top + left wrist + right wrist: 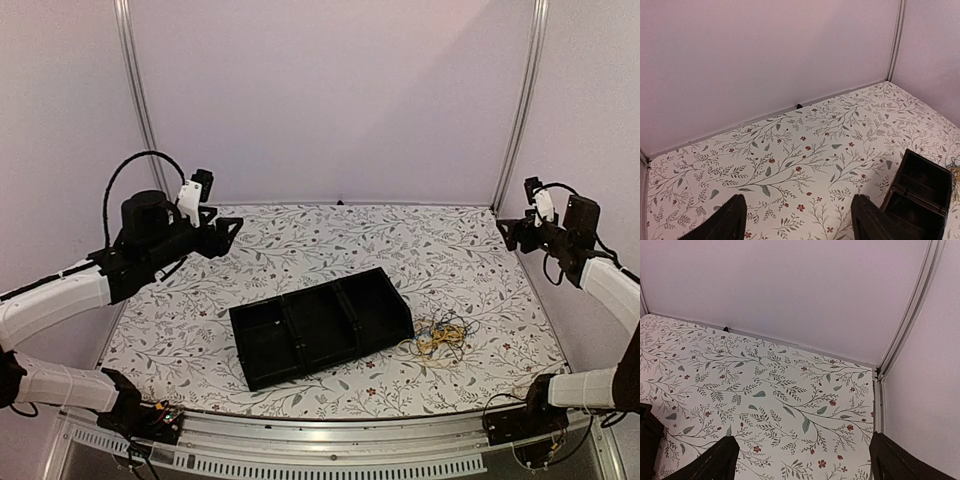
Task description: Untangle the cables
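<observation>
The cables (441,337) lie in one small tangle of thin yellow, blue and black wires on the floral tabletop, just right of the black tray. A sliver of them (955,163) shows at the right edge of the left wrist view. My left gripper (230,230) hangs high over the table's back left, open and empty (800,222), far from the tangle. My right gripper (507,232) hovers at the back right corner, open with nothing between its fingers (805,465). Neither gripper touches the cables.
A black tray (330,362) with three compartments sits at an angle in the middle of the table; one end of it (920,192) shows in the left wrist view and a corner (647,440) in the right wrist view. Walls and metal frame posts (520,100) enclose the table.
</observation>
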You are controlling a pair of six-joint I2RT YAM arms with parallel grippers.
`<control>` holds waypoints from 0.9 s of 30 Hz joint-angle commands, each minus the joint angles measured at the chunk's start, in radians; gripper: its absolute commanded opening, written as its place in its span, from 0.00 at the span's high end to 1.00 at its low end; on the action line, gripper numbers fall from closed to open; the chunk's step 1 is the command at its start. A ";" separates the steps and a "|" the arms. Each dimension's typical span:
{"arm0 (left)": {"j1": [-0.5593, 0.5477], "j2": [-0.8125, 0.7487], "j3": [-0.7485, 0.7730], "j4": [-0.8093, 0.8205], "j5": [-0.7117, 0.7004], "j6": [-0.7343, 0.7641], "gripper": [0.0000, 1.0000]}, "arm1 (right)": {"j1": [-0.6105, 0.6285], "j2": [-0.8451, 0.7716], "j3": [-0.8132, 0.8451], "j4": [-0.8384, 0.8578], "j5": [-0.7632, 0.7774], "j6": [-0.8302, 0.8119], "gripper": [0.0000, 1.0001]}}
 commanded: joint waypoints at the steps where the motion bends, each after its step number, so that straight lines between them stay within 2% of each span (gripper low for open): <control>1: -0.057 0.032 0.016 -0.049 0.099 0.027 0.28 | -0.028 -0.049 -0.010 -0.131 -0.084 -0.120 0.04; 4: -0.105 0.066 0.038 -0.092 0.165 0.034 0.31 | -0.037 -0.082 0.005 -0.301 -0.170 -0.299 0.09; 9: -0.207 0.142 0.088 -0.166 0.261 0.039 0.34 | -0.029 -0.117 -0.010 -0.558 -0.204 -0.563 0.27; 13: -0.319 0.192 0.143 -0.224 0.260 0.028 0.32 | -0.014 -0.158 -0.022 -0.736 -0.222 -0.730 0.37; 17: -0.449 0.241 0.183 -0.217 0.191 -0.025 0.29 | 0.027 -0.216 -0.024 -0.851 -0.219 -0.830 0.46; 22: -0.580 0.329 0.228 -0.162 0.136 -0.122 0.30 | 0.090 -0.238 -0.003 -0.912 -0.182 -0.858 0.68; 23: -0.599 0.351 0.238 -0.156 0.129 -0.139 0.30 | 0.105 -0.223 0.001 -0.926 -0.174 -0.862 0.69; 27: -0.654 0.442 0.295 -0.126 0.118 -0.184 0.31 | 0.170 -0.186 -0.024 -0.938 -0.126 -0.883 0.63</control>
